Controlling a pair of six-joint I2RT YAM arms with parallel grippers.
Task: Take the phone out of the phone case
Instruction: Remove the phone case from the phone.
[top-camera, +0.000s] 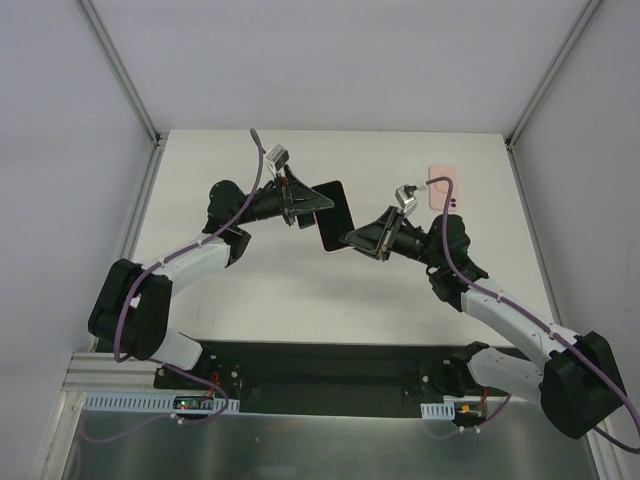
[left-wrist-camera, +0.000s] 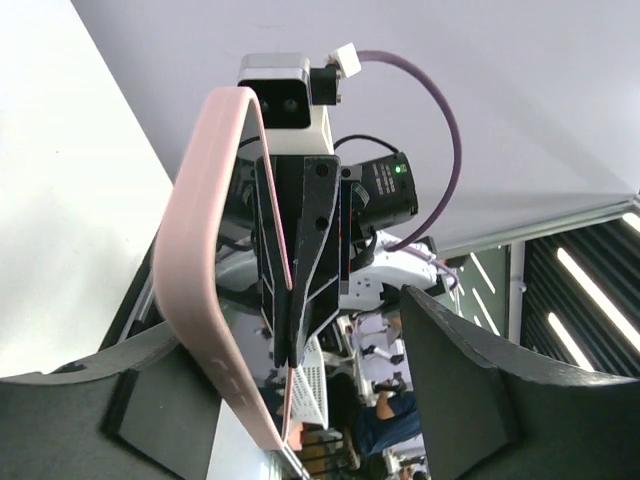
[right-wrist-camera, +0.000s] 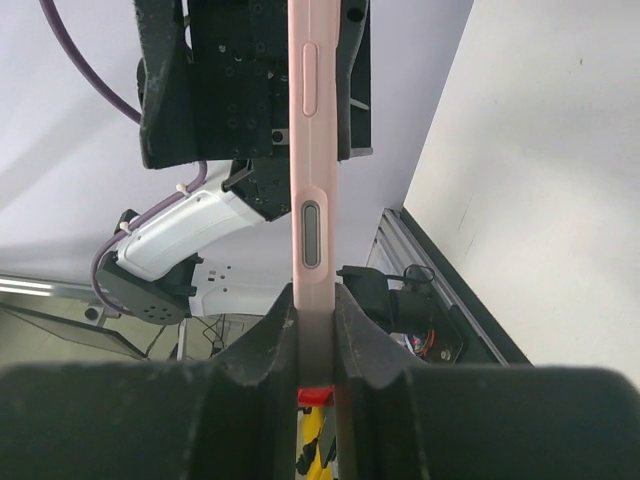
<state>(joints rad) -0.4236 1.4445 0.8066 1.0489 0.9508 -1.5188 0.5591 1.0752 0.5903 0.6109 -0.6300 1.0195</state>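
The phone (top-camera: 334, 205), its black screen showing, sits in a pink phone case (top-camera: 325, 243) and hangs in the air between both arms. My right gripper (top-camera: 352, 239) is shut on the case's lower edge; in the right wrist view the pink case (right-wrist-camera: 312, 150) stands edge-on, pinched between the fingers of the right gripper (right-wrist-camera: 315, 315). My left gripper (top-camera: 308, 206) is at the phone's upper left edge. In the left wrist view its jaws stand wide apart around the case (left-wrist-camera: 190, 290). The case rim lies close to one finger (left-wrist-camera: 80, 400), and the other finger (left-wrist-camera: 470, 380) is well off it.
A flat pink rectangular thing (top-camera: 443, 187) lies on the white table (top-camera: 250, 290) at the back right, behind the right arm. Grey walls and metal frame posts (top-camera: 125, 70) enclose the table on three sides.
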